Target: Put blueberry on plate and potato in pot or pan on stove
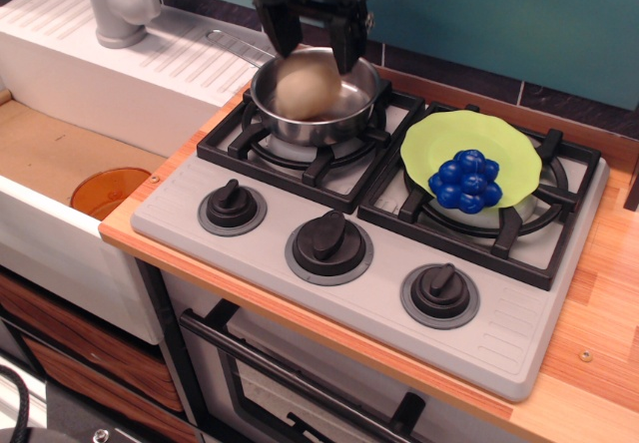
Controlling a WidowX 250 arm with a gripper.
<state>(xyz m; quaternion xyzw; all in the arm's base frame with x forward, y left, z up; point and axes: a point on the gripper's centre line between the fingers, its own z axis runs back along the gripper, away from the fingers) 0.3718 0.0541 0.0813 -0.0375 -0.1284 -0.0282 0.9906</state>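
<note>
Above the left burner of the grey two-burner stove (300, 225), the black tool (313, 46) hangs spread wide and empty over the pale tan oval potato (307, 89) lying inside the shiny steel pot (349, 116), while the deep-blue bumpy blueberry (466, 181) sits on the lime-green plate (439, 144).

A toy kitchen: gas stove (369, 253), white sink (60, 94), oven door (300, 383).
</note>
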